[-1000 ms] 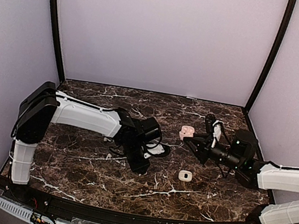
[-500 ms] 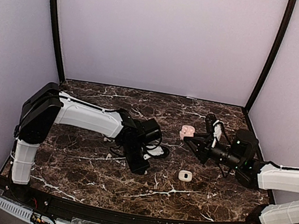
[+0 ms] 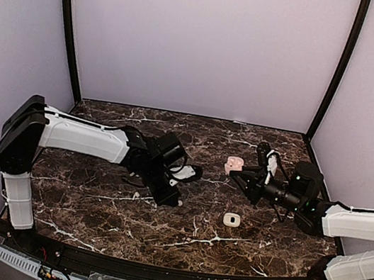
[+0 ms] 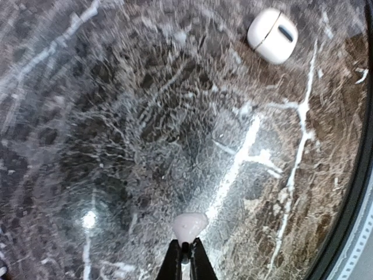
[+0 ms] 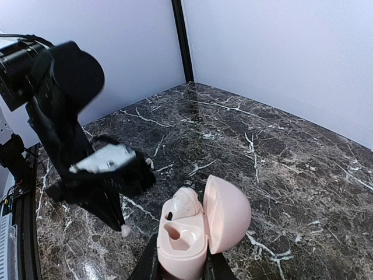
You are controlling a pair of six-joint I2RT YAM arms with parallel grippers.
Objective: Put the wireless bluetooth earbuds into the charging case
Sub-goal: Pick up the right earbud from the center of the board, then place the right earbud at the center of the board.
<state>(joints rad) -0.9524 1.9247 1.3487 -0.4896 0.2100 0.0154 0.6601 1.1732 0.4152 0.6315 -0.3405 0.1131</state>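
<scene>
My left gripper is shut on a tiny white earbud, which sticks out past its tips a little above the marble. In the top view that gripper is left of centre. In the right wrist view the earbud shows at its tip. My right gripper is shut on an open pink charging case, lid swung to the right. One earbud sits in the case's far socket; the near socket is empty. In the top view the case is at centre right.
A small closed white case lies on the marble table between the two grippers, toward the front; it also shows in the left wrist view. Lilac walls enclose the back and sides. A black rim bounds the front edge.
My left arm has swung its shoulder and upper link to the left, and its gripper has shifted slightly left and back with the earbud in it. The right arm and case have not moved.
</scene>
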